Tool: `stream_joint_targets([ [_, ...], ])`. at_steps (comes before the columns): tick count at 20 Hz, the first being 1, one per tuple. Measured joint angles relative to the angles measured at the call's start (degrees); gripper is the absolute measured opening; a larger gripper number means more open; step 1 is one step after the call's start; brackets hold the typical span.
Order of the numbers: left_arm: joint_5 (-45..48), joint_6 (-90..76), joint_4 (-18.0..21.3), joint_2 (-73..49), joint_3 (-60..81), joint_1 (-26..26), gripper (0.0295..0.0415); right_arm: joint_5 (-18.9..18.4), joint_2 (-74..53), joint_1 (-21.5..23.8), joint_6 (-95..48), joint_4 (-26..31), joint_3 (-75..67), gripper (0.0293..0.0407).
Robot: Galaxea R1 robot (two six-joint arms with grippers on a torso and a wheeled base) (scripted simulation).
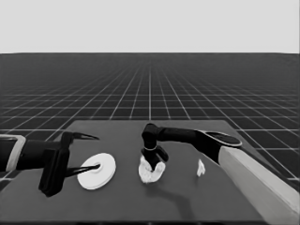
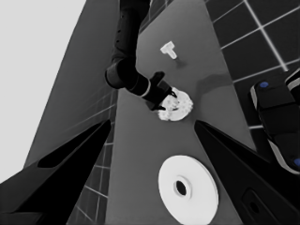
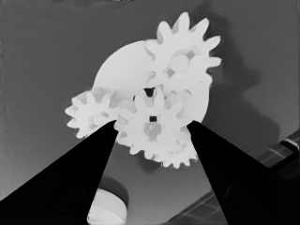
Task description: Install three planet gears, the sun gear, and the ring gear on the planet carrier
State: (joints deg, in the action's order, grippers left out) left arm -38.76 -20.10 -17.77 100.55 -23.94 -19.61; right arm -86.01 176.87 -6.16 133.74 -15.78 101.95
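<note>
**Gears going onto the smaller disc, ring gear still waiting**

The right end effector [image 1: 155, 161] is down at the middle of the desk [image 1: 187, 197], right over the smaller round part [image 3: 123, 70]. In its wrist view the two black fingers stand apart with a toothed gear [image 3: 152, 123] sitting between them. The tips look close to the teeth on both sides, but I honestly cannot tell if they're pinching it or have let go. Two more gears sit on the disc, one at the far side [image 3: 183, 51] and one off to the side [image 3: 89, 112], and there's what looks like a fourth [image 3: 178, 157] tucked partly under the middle one. So my read: we're in the gear-seating step, with planets on and the centre one being settled.

Next move probably needs the teeth meshed and the gear dropped flat before the fingers lift straight off, otherwise the neighbours could get nudged.

The left end effector [image 1: 82, 153] is parked at the desk's left end, fingers spread wide, with the larger round part [image 1: 97, 171] lying flat under them, not held. It's thick-rimmed and smooth with a dark centre hole.

A thin white piece [image 1: 200, 168] sits well apart to the right, T-shaped from the left wrist view. Everything white looks like hard, matte plastic, and the desk is dark and plain.
</note>
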Motion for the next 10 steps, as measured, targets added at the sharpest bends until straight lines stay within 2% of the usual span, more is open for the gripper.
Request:
stream_joint_targets([
  [2,0.00,0.00,0.00,0.00,0.00,0.00,0.0385,0.00,0.00,0.00,1.20,0.00,0.00,0.0311],
  [4,0.00,0.00,0.00,0.00,0.00,0.00,0.0385,0.00,0.00,0.00,1.77,0.00,0.00,0.0371],
  [5,0.00,0.00,0.00,0.00,0.00,0.00,0.0385,0.00,0.00,0.00,1.89,0.00,0.00,0.0380],
  [10,0.00,0.00,0.00,0.00,0.00,0.00,0.0385,0.01,0.00,0.01,2.05,-0.01,0.00,0.0385],
])
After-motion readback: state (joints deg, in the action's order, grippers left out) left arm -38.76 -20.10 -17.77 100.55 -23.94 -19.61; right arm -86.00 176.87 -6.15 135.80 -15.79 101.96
